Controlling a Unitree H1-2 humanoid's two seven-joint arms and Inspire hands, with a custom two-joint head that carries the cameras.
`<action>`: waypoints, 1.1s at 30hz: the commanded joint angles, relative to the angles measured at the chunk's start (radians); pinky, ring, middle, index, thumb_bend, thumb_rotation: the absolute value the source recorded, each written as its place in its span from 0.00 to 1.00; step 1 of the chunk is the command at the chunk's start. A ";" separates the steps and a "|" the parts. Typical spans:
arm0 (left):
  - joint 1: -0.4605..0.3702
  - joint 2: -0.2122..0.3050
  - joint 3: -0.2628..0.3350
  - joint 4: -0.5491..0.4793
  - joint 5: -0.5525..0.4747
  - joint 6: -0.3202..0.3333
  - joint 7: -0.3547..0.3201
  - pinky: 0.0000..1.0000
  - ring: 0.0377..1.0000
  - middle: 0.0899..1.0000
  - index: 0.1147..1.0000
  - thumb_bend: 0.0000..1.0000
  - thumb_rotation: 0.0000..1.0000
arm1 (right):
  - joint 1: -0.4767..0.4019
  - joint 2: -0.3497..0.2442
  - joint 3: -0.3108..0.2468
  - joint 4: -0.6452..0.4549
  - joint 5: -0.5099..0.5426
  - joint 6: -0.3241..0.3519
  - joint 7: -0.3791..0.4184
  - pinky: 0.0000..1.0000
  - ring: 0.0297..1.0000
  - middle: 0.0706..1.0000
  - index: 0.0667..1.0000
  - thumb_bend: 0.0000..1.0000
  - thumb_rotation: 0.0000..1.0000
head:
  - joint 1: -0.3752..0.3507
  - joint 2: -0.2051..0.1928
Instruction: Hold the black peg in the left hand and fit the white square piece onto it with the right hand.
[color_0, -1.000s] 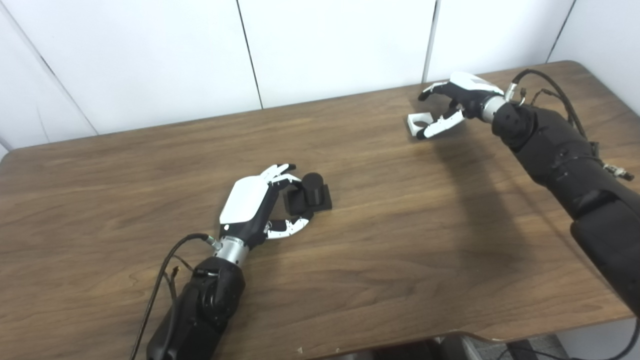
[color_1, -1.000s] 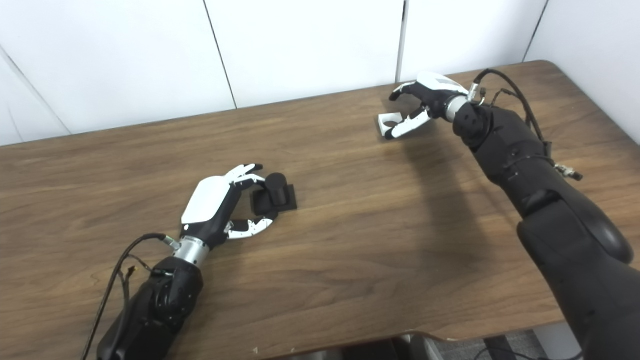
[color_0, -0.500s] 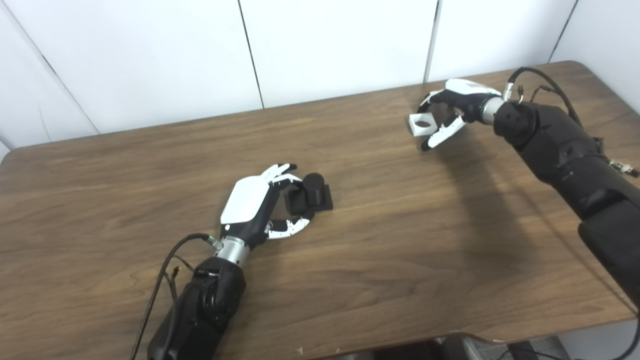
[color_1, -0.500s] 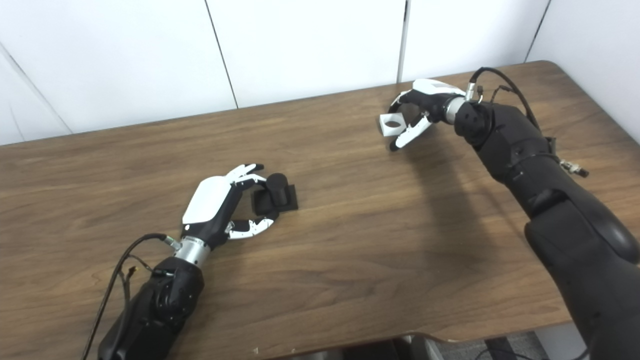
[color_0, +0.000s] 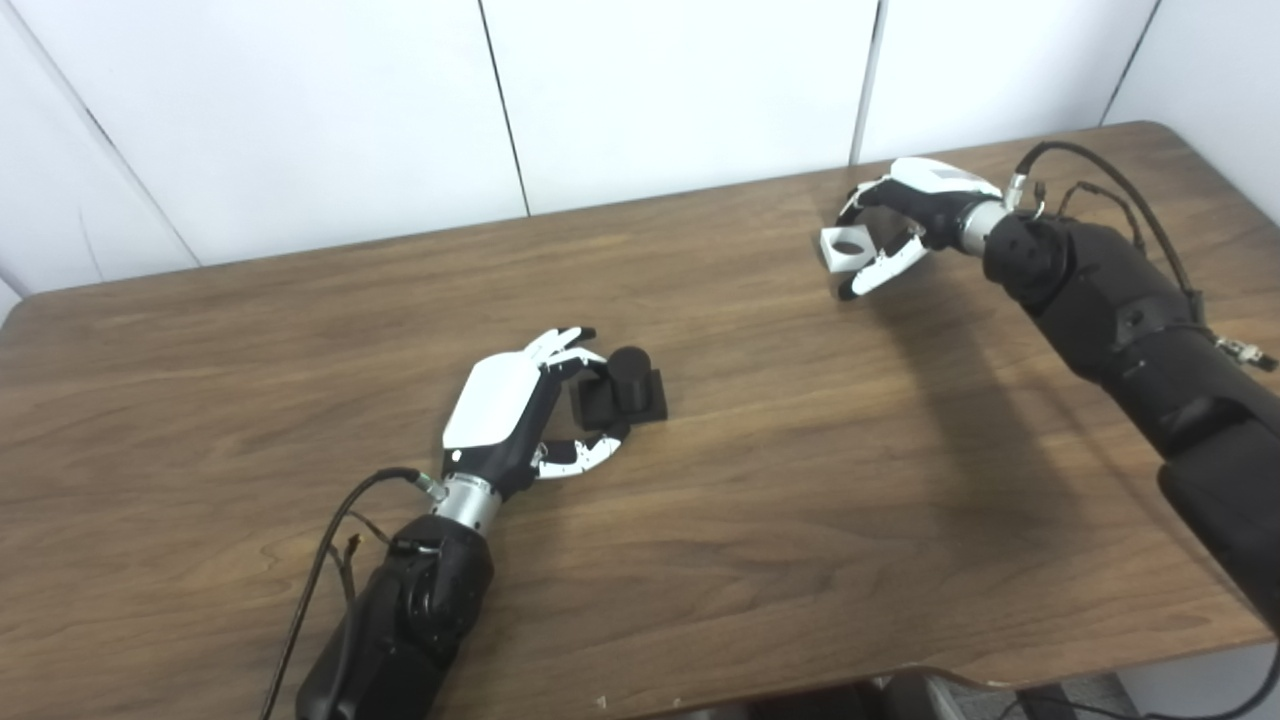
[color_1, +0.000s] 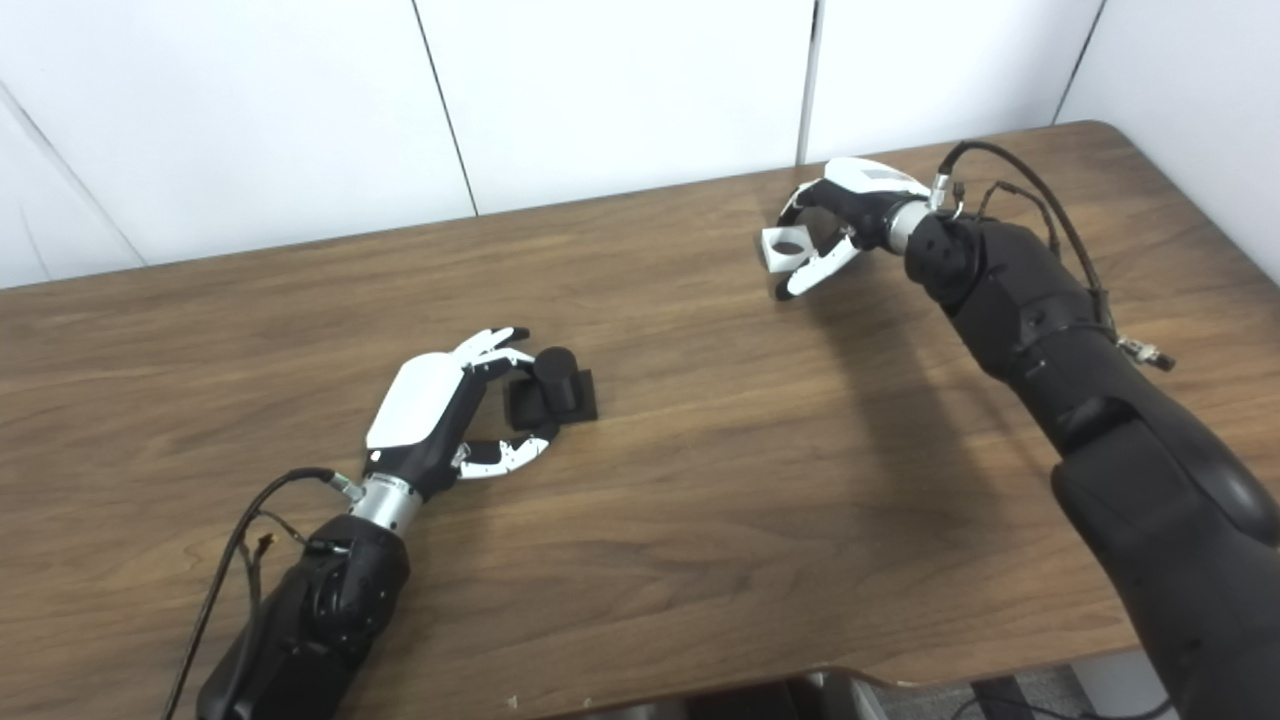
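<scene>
Two hands work. Near, the left hand (color_0: 505, 415) sits open around the black peg (color_0: 620, 385) on the table (color_0: 800, 480); touching is hard to tell. Far off, the right hand (color_0: 905, 215) is open around the white square piece (color_0: 842, 245), partly hiding it.

A short black cylindrical peg on a flat black square base (color_0: 622, 391) stands upright on the wooden tabletop, a little left of centre, with fingers around its left side. Well apart from it, at the far right, a small white square block with a round hole through its top face (color_0: 843, 246) rests on the wood between open fingers.
</scene>
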 joint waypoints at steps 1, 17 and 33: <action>0.062 0.023 -0.028 0.042 0.022 0.063 -0.096 0.83 0.92 0.89 0.59 0.72 0.24 | -0.001 0.007 0.001 -0.013 -0.005 -0.015 -0.006 0.89 0.96 0.86 0.61 0.70 0.31 | -0.002 0.002; 0.065 0.028 -0.021 0.036 0.016 0.066 -0.098 0.83 0.92 0.89 0.58 0.72 0.24 | -0.016 -0.001 0.009 0.010 -0.008 -0.041 -0.011 0.89 0.94 0.86 0.46 0.52 0.16 | 0.004 0.004; 0.061 0.037 -0.016 0.033 0.014 0.061 -0.102 0.84 0.92 0.89 0.58 0.72 0.24 | -0.015 -0.029 0.007 0.011 -0.013 -0.044 -0.013 0.89 0.93 0.87 0.46 0.52 0.15 | 0.003 0.004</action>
